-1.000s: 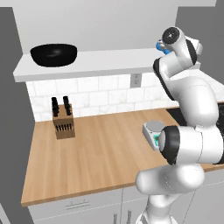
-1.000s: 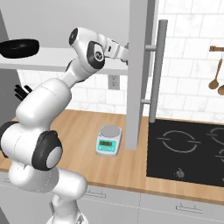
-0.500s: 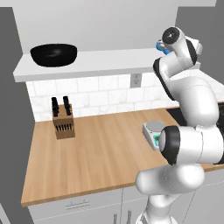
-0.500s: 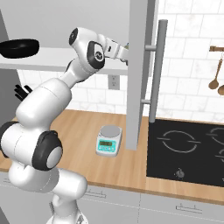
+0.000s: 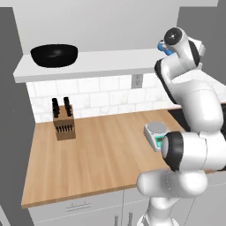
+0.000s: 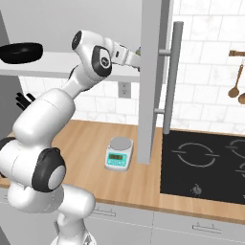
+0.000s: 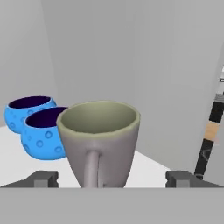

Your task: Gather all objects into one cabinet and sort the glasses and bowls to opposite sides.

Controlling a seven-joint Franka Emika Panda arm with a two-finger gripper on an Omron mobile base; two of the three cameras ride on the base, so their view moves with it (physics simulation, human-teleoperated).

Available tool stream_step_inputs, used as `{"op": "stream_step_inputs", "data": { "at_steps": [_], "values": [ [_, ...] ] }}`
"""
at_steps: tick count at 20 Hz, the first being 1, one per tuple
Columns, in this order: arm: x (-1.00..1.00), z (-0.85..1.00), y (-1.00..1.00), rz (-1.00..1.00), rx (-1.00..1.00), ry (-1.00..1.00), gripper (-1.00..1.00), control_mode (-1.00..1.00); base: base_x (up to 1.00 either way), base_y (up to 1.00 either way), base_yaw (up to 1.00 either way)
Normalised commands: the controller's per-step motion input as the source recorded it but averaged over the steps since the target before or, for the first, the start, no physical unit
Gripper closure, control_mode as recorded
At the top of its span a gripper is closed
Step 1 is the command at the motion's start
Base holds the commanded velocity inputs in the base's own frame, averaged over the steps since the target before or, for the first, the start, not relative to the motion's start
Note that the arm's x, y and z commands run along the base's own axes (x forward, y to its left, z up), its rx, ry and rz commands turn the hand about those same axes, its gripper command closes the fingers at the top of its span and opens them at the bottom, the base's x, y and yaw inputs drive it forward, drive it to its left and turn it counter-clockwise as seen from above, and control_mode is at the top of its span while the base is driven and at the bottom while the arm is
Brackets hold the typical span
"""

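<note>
In the hand view the grey-beige cup (image 7: pixel 99 142) stands upright on the white cabinet floor (image 7: pixel 144 168), its handle facing the camera. My gripper (image 7: pixel 111 178) is open, with one fingertip on each side of the cup and a gap to its walls. Two small blue bowls (image 7: pixel 43 131) sit touching each other just behind the cup on the left. The wide black bowl (image 5: pixel 54 54) rests at the far left end of the cabinet board (image 5: pixel 110 62). A bit of blue bowl (image 5: pixel 162 46) peeks out beside my wrist at the board's right end.
The open cabinet door (image 6: pixel 152 81) with its long metal handle (image 6: pixel 171 79) hangs just right of my hand. On the wooden counter below are a knife block (image 5: pixel 63 121) and a kitchen scale (image 6: pixel 118 153). A black cooktop (image 6: pixel 206 162) lies to the right.
</note>
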Motion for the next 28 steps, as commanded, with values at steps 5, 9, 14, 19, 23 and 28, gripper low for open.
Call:
{"op": "stream_step_inputs", "data": {
  "at_steps": [5,9,14,19,23,28],
  "values": [
    [-0.30,-0.09,0.17,0.00,0.00,0.00,-1.00,-1.00,0.00,0.00,0.00],
    [-0.46,-0.01,0.32,0.04,0.00,-0.02,-1.00,-1.00,0.00,0.00,0.00],
    [-0.67,0.00,0.48,0.18,0.00,-0.03,-1.00,-1.00,0.00,0.00,0.00],
    [-0.80,0.00,0.37,0.25,0.00,0.00,-1.00,-1.00,0.00,0.00,0.00],
    [-0.74,0.08,0.35,0.28,0.00,0.00,-1.00,-1.00,0.00,0.00,0.00],
    [-0.76,0.14,0.54,0.26,0.00,0.00,-1.00,-1.00,0.00,0.00,0.00]
  ]
}}
